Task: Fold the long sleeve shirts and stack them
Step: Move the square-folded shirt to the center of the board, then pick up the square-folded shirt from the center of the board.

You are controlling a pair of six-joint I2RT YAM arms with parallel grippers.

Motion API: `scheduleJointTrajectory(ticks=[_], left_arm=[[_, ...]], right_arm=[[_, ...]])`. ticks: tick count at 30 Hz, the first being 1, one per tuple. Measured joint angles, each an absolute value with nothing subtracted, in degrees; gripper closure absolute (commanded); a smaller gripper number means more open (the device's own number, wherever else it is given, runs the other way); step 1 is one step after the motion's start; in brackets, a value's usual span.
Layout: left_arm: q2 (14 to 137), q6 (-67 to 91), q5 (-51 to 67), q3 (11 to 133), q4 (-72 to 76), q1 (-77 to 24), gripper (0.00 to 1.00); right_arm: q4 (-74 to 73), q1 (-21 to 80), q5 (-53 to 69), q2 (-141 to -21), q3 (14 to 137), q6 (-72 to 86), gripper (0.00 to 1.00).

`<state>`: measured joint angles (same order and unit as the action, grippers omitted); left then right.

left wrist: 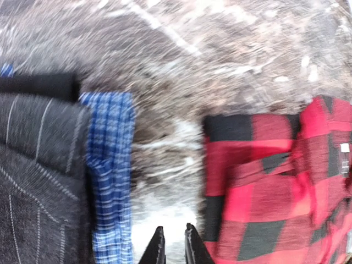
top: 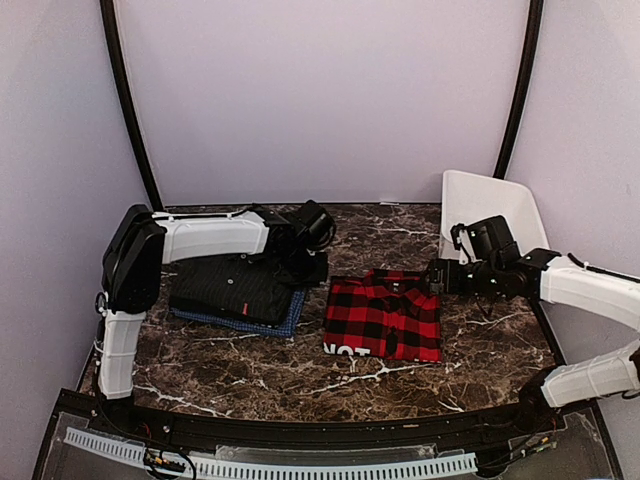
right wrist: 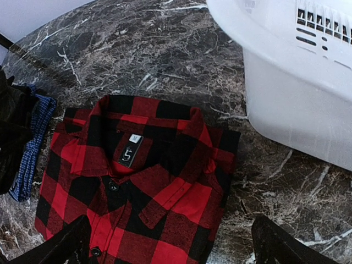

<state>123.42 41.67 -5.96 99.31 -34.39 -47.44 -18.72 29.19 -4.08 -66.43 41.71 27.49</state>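
Presently: right gripper, fingers spread wide, hovered over the folded checked shirt directly beneath; left gripper, nearly closed on nothing, had the black shirt atop the blue shirt just beside it; risk judged, one-edge lifting would unfold the checked shirt.
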Motion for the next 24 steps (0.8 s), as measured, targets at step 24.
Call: scheduleJointTrajectory(ticks=[24], left_arm=[[120.2,39.7,11.7,85.9,-23.5,-49.1,0.46]], right_arm=[[-14.3,29.2,-3.9,-76.1,33.5,35.7,0.18]])
